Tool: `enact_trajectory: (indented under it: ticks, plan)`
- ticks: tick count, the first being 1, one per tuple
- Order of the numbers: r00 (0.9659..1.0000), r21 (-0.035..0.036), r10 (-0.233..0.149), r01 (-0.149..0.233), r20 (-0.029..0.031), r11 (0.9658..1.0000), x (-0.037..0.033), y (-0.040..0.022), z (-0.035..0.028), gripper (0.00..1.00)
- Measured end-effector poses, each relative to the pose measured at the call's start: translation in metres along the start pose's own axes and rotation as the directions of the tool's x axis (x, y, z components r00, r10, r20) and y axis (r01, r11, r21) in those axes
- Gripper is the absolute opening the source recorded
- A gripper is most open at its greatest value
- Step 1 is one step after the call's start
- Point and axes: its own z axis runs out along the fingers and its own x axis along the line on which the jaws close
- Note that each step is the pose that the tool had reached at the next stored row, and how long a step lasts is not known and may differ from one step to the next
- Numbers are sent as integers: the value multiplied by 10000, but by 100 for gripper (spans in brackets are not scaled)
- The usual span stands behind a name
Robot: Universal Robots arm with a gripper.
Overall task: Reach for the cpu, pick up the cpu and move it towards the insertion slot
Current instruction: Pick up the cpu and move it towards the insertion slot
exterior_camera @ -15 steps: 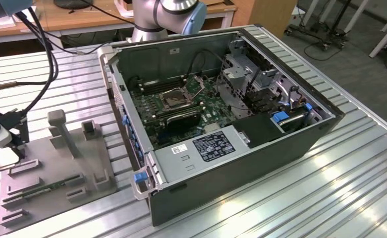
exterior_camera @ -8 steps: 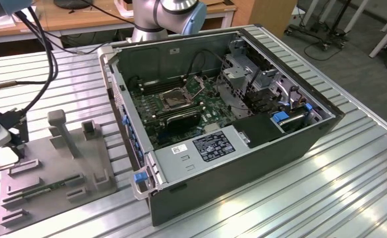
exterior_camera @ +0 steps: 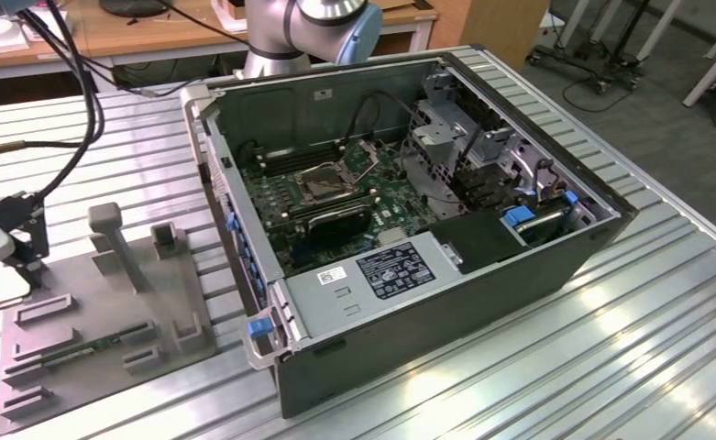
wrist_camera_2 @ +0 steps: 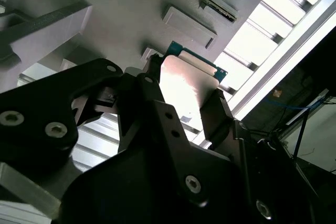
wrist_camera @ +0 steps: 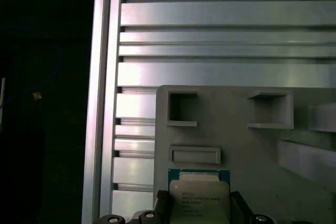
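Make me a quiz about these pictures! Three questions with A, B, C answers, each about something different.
1. Where is the cpu?
A. in the computer's slot
B. in the hand, at the grey tray
C. on the floor

2. What colour is the cpu's edge?
A. green
B. pink
C. orange

3. How is the computer case?
A. shut all round
B. open, with its insides showing
C. wrapped in a box

Answers:
1 B: in both wrist views the hand grips the cpu on two sides, with the tray behind it.
2 A: a thin green strip frames its silvery face.
3 B: the exterior view looks straight in at the green board.
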Motion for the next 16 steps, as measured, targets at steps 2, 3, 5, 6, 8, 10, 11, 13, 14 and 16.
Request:
enact_trajectory:
  ticks: [2,3,5,6,8,10,11,13,14,16]
  plan:
    - [10000,-8,0,0,1,10000,0,1,-28,54]
    - [10000,-13,0,0,1,10000,0,2,-42,54]
    - [10000,-21,0,0,0,10000,0,3,-71,54]
    - [10000,-24,1,-1,1,10000,-1,4,-84,54]
    - [10000,-34,1,-1,1,10000,-1,5,-111,54]
    - [10000,-42,1,-1,1,10000,-1,6,-140,54]
    - [10000,-45,1,-1,1,10000,-1,6,-154,54]
    - [10000,-48,1,-1,1,10000,-1,7,-182,54]
    - [10000,-49,1,-1,1,10000,-1,8,-194,54]
    - [10000,-65,0,0,4,10000,-1,8,-201,54]
